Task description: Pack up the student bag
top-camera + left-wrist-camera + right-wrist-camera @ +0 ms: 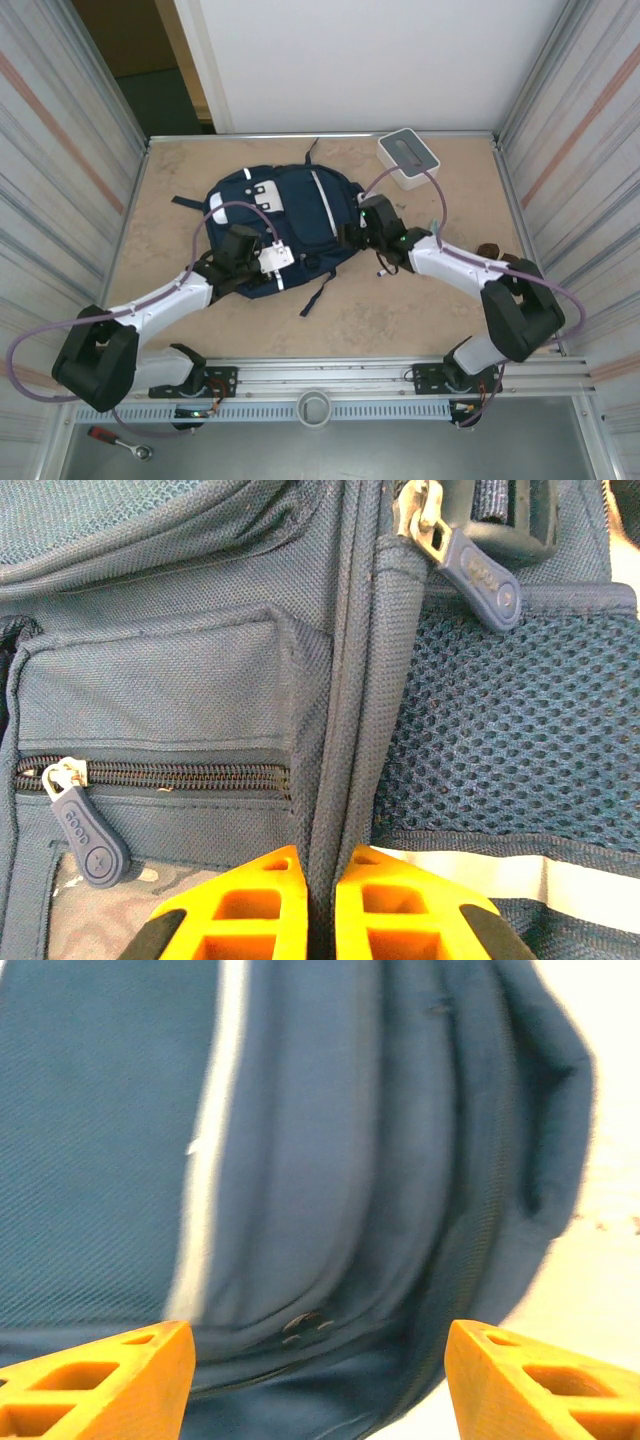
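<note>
Motion-blurred student bag (300, 1160), right wrist view

The student bag (290, 215), a navy-blue fabric backpack with white patches and thin reflective stripes, lies flat mid-desk (400, 310), small front pocket zipped, dark straps splayed around it.

Beige, lightly mottled table (430, 310) as ground. At about 1 o'clock on it, near the far edge, a white box (410, 158) with rounded corners and a dark grey oblong slot in its top. At 3 o'clock, close to the right edge, a small dark brown object (490, 250), too small to identify. At 7 o'clock, on a grey metal ledge (450, 450), a ratchet wrench (120, 442) with red handle. At 6 o'clock, a grey round ring (314, 407) against the metal rail (330, 375). Ribbed metallic walls (50, 160) at 9 and 3 o'clock; white panel (370, 60) at 12 o'clock; dark opening (150, 95) at 11 o'clock.
</note>
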Motion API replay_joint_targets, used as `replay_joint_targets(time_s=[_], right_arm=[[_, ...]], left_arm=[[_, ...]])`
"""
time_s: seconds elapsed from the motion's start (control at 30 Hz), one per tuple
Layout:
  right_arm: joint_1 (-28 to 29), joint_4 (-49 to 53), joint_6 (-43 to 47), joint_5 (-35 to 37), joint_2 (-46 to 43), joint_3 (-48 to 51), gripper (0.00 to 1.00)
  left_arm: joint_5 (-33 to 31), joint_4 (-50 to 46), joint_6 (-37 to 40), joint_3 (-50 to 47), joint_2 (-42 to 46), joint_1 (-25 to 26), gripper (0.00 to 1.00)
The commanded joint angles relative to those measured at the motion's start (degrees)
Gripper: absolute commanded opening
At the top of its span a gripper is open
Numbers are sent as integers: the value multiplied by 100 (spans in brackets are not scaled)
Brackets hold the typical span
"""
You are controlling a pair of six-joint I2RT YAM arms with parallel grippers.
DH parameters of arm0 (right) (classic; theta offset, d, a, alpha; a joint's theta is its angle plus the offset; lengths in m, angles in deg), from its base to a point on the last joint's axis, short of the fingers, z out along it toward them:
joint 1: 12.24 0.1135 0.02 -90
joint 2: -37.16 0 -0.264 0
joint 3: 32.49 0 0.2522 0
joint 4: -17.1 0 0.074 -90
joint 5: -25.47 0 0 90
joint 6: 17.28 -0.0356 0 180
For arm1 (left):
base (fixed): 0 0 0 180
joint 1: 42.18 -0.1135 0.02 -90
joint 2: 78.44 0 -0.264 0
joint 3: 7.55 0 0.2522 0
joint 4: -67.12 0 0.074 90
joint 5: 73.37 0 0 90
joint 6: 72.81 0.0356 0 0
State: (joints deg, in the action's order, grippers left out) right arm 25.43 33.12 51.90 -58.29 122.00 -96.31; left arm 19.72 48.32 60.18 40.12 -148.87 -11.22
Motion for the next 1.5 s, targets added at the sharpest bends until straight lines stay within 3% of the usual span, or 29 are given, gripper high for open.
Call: replay_joint_targets(time_s=[0.0, 0.27, 0.5, 0.8, 1.1, 1.23, 1.47], right_arm=[[580, -709, 333, 408, -318, 441, 69], [2031, -2086, 921, 1798, -140, 1123, 70], [2746, -2916, 1475, 2901, 473, 1137, 70], [2922, -3309, 1773, 3691, 1154, 676, 70], [2928, -3425, 1956, 4295, 1631, 289, 63], [2963, -3416, 1953, 4504, 1582, 371, 59], [3027, -3417, 1993, 4636, 1335, 557, 64]], left_arm=[[883, -86, -291, 197, 212, -14, 0], [1578, -262, -704, 447, 232, -307, 0], [1786, -258, -844, 444, 279, -407, 0], [1822, -179, -822, 372, 285, -415, 0], [1814, -158, -822, 344, 289, -415, 0], [1772, -147, -825, 338, 310, -424, 0], [1755, -157, -827, 349, 267, -424, 0]])
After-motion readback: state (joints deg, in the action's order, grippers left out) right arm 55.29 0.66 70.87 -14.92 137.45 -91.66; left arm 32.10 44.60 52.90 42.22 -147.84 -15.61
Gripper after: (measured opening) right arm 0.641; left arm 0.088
